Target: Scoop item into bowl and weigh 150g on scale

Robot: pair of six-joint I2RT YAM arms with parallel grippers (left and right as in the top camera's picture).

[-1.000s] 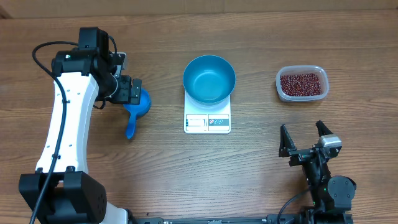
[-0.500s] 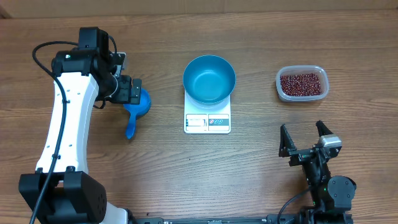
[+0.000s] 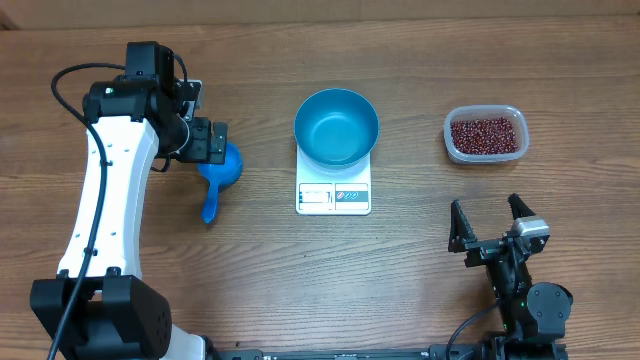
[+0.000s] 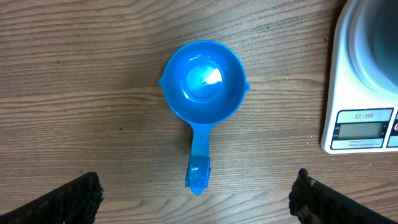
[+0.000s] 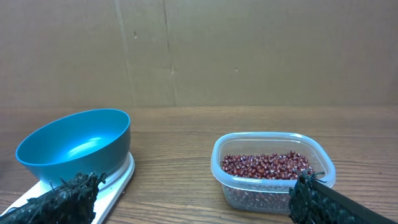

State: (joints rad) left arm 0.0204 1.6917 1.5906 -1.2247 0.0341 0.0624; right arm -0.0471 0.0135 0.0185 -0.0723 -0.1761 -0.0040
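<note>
Left gripper (image 3: 209, 142): jaws spread wide, empty, poised above the blue scoop (image 4: 202, 81), not touching it.
Right gripper (image 3: 489, 222): jaws spread wide, empty.
Beans (image 3: 486, 134): in clear tub (image 3: 450, 150), ahead of right gripper, apart from it.
Bowl (image 3: 336, 126): empty, on scale (image 3: 333, 197), between scoop and tub.

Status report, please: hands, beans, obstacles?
Left hand open above small blue scoop; right hand open. Red-brown beans in clear plastic tub; round blue bowl on white scale empty. No obstacle.

Counted: one blue bowl (image 3: 336, 128), one white scale (image 3: 333, 197), one blue scoop (image 3: 220, 170), one clear tub (image 3: 485, 159), beans (image 3: 486, 134) too many to count.
</note>
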